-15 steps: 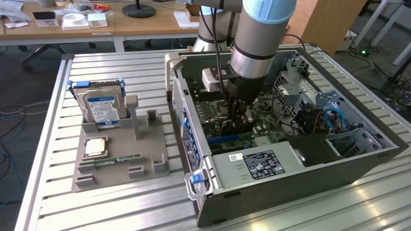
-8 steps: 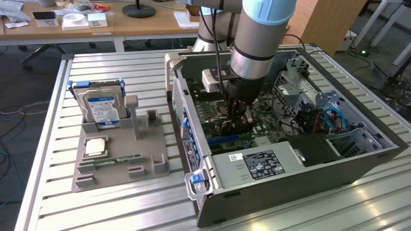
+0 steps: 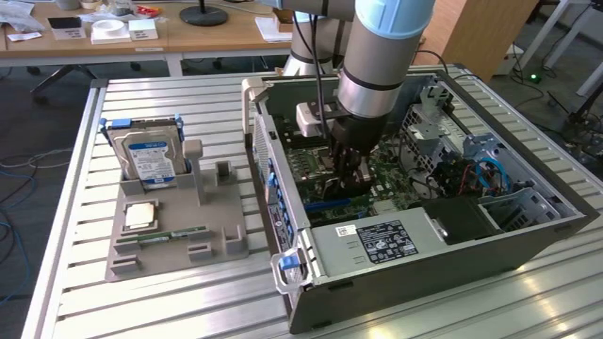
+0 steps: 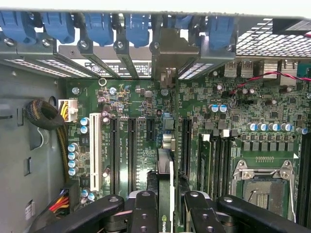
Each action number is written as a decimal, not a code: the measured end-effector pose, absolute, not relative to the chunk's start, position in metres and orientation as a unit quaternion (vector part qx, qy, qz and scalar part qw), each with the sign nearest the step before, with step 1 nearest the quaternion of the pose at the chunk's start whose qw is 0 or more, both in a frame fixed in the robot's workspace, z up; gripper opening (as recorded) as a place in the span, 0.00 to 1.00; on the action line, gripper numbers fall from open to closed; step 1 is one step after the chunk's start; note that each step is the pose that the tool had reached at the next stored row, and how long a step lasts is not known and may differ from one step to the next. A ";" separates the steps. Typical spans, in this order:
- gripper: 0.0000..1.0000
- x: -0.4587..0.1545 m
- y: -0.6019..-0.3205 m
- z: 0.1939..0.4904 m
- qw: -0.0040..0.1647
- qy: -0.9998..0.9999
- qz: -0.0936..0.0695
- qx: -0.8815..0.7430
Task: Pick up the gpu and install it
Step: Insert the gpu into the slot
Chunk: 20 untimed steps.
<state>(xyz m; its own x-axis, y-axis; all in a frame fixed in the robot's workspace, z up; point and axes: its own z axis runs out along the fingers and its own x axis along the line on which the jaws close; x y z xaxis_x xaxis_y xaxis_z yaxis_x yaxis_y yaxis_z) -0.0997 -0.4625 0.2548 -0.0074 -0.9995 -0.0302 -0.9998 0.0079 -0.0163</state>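
In the wrist view the gpu (image 4: 165, 167) shows edge-on as a slim dark card running down the middle of the motherboard (image 4: 228, 107), and its metal bracket (image 4: 167, 53) is up against the case's rear slot openings. My gripper (image 4: 165, 206) is shut on the card, with a black finger (image 4: 144, 211) on each side. In the exterior view my gripper (image 3: 345, 166) reaches down into the open computer case (image 3: 424, 247), with the gpu (image 3: 345, 188) held low over the board. Whether the card sits in a slot, I cannot tell.
Blue slot latches (image 4: 97, 24) line the case's rear wall. An empty CPU socket (image 4: 265, 187) and a cable bundle (image 4: 48, 116) flank the card. On the exterior view's left, a grey fixture (image 3: 179, 233) holds a hard drive (image 3: 151, 159), a processor chip (image 3: 141, 214) and a green memory stick (image 3: 174, 234).
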 end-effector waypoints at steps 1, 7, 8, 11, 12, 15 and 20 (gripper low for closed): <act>0.26 -0.100 -0.462 0.254 0.017 0.710 0.005 -0.704; 0.26 -0.100 -0.462 0.253 0.017 0.710 0.005 -0.704; 0.26 -0.100 -0.462 0.253 0.017 0.710 0.005 -0.704; 0.26 -0.100 -0.462 0.252 0.017 0.710 0.005 -0.704; 0.26 -0.100 -0.462 0.252 0.017 0.710 0.005 -0.704; 0.26 -0.100 -0.462 0.251 0.017 0.710 0.005 -0.704; 0.26 -0.101 -0.462 0.249 0.017 0.712 0.005 -0.702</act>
